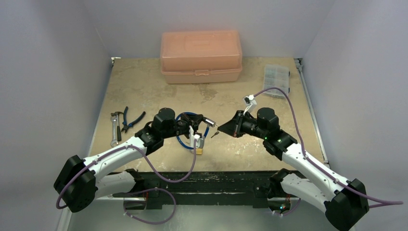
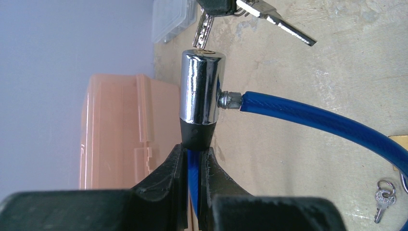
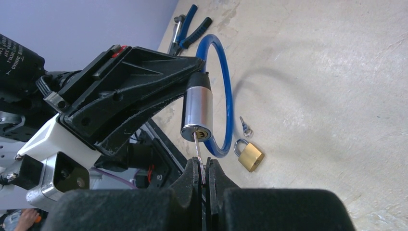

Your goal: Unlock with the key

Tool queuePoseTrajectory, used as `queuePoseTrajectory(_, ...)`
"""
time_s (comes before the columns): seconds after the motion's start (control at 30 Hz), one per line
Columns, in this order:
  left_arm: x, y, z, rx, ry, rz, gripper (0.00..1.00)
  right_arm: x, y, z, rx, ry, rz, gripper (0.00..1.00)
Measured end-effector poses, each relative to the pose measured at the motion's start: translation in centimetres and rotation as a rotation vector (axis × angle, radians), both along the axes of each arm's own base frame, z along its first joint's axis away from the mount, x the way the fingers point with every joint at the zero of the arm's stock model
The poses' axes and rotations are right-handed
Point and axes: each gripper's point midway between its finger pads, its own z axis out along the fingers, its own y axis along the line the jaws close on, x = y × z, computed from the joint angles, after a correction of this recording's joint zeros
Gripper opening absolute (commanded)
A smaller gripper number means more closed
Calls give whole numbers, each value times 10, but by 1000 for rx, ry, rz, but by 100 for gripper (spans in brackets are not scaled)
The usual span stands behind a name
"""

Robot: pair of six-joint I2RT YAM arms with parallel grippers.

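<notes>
My left gripper is shut on the blue cable just below its chrome lock cylinder, holding it above the table. My right gripper is shut on a silver cable-lock key. That key's tip meets the cylinder's end face at the keyhole; how deep it sits is unclear. A second key dangles from the same bunch. The tiny silver key with a ring lies on the table beside the small brass padlock, and neither gripper touches it.
A peach toolbox stands at the back of the table, with a clear parts box to its right. Blue-handled pliers and a wrench lie at the left. The cable's loop hangs near the padlock.
</notes>
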Motion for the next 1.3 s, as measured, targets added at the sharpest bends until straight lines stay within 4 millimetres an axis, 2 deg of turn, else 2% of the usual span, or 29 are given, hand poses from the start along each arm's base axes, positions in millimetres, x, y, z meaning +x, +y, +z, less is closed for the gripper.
queuePoseTrajectory(1.3, 0, 1, 1, -3, -7, 6, 0, 2, 1, -6, -12, 17, -4, 0)
